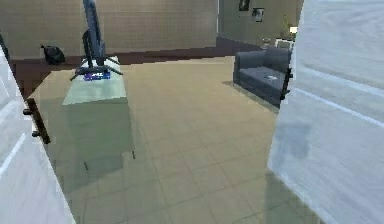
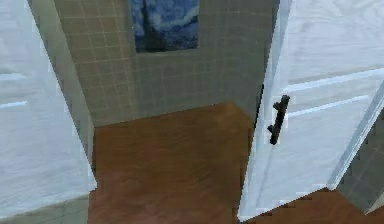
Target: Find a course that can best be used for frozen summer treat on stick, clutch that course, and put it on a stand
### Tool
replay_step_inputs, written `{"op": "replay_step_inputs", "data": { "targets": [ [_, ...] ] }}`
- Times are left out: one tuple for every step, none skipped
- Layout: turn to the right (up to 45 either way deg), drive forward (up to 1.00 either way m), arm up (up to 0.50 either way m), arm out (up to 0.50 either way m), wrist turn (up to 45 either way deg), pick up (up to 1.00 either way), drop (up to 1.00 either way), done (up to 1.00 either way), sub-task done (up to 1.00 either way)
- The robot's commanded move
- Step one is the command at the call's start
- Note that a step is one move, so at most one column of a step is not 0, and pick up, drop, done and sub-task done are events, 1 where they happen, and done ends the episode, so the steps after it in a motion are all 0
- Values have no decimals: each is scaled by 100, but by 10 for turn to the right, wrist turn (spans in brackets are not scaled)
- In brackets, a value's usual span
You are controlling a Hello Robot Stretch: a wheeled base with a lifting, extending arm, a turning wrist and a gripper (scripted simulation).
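1. A white door (image 1: 335, 110) stands at the forward view's right and a second door (image 1: 18, 180) at its left. In the arm side view, a panelled door (image 2: 320, 90) stands right and a plain door (image 2: 35, 110) left.
2. Tan tiles (image 1: 200, 140) lie ahead, and a wood floor (image 2: 170, 165) lies to the side.
3. A pale stand (image 1: 100, 115) on the tiles bears a dark upright thing (image 1: 92, 35).
4. A grey sofa (image 1: 262, 70) sits back right.
5. A blue painting (image 2: 165, 25) hangs on a tiled wall.
6. A dark handle (image 1: 37, 122) is on the second door and a bar pull (image 2: 278, 120) on the panelled door.
7. I cannot tell the gripper's state, nor where the treat lies.
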Motion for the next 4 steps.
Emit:
{"op": "replay_step_inputs", "data": {
  "targets": [
    [-30,0,0,0,0,0,0,0,0],
    [0,100,0,0,0,0,0,0,0],
    [0,85,0,0,0,0,0,0,0],
    [-210,0,0,0,0,0,0,0,0]
  ]
}}
